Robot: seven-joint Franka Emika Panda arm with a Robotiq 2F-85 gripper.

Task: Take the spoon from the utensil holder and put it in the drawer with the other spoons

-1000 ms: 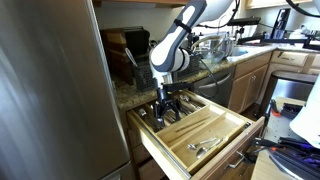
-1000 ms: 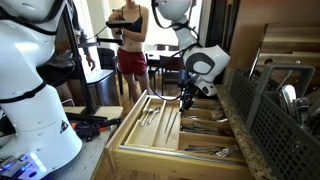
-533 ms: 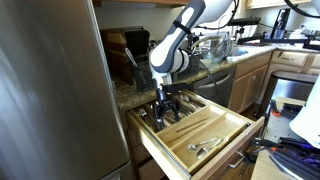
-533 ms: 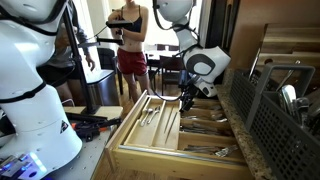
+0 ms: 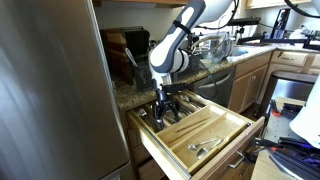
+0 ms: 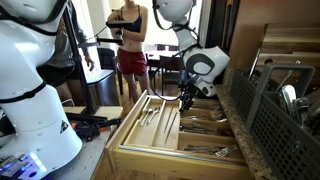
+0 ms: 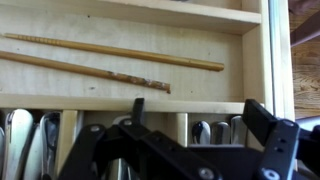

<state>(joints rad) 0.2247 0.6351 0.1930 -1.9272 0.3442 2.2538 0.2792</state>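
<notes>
Low over the drawer, my gripper hangs with its jaws spread wide and nothing between them. In the wrist view the fingers frame the cutlery compartments: rounded silvery pieces lie right beneath me, which I take for the other spoons, though they are too blurred to be sure. One compartment further on holds only two wooden chopsticks.

I cannot pick out the spoon itself. It may lie among that silver below. Yet in an exterior view something silvery shows inside the utensil holder, so it may be there, not yet fetched.

My judgement is that I am at a turning point with empty jaws. If the spoon is down, the next move is a straight lift away. If not, I must rise and travel to the holder, then come down on a thin handle among silvery utensils.

Wooden dividers stand close on both sides of my fingers, so sideways travel is poor until I am above them. The countertop edge sits just behind my arm. Upward and toward the drawer front, the room is open.
</notes>
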